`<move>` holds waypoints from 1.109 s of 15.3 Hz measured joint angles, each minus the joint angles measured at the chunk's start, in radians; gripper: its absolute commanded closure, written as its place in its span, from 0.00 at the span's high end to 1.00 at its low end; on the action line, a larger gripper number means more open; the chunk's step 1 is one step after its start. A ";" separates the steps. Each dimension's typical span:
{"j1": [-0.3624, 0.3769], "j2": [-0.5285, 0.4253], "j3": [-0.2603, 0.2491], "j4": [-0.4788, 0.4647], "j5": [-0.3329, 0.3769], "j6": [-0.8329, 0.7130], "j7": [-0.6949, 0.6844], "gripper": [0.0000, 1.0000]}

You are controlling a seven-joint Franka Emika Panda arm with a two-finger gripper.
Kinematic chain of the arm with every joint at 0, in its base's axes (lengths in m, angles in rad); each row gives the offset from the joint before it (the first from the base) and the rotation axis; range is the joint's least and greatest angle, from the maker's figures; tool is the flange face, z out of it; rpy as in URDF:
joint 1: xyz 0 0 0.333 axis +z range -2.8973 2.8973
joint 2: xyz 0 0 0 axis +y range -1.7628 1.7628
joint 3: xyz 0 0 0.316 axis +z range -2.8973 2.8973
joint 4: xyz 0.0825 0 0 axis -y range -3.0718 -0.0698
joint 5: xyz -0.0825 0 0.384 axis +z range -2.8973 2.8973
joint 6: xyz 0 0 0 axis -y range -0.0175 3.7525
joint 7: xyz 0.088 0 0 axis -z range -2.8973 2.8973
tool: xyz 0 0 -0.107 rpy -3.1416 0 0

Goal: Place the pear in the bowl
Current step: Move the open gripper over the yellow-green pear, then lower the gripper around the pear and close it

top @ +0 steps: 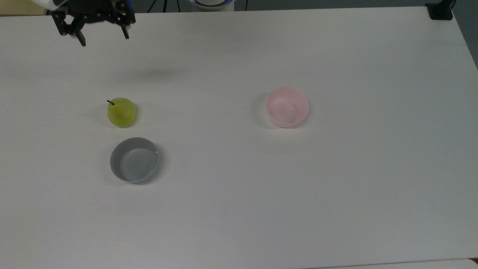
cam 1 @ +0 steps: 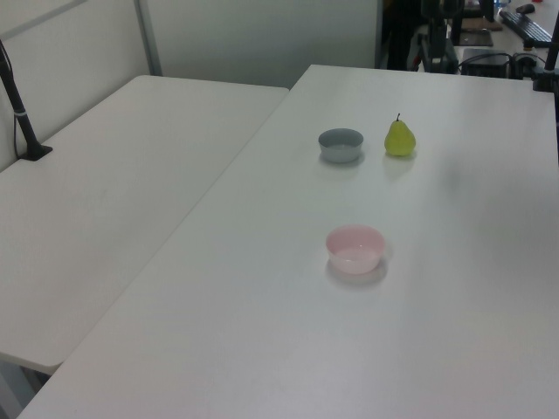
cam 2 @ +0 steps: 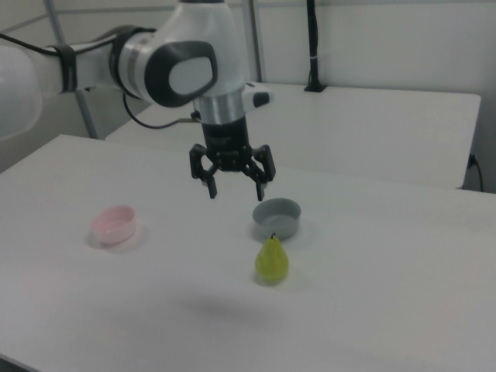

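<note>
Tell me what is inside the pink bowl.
Nothing: the pink bowl shows a bare inside. The pear stands on the table near the grey bowl. The gripper hangs open above the table.

The yellow-green pear (top: 121, 112) stands upright on the table (top: 336, 186), well apart from the empty pale pink bowl (top: 286, 107).
</note>
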 measured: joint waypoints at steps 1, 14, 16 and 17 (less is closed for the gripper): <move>-0.003 0.018 0.000 -0.007 0.000 0.024 -0.001 1.00; -0.027 0.211 0.000 -0.053 0.006 0.259 0.001 1.00; -0.026 0.233 0.001 -0.059 0.022 0.305 0.014 1.00; -0.026 0.241 0.001 -0.062 0.025 0.325 0.031 1.00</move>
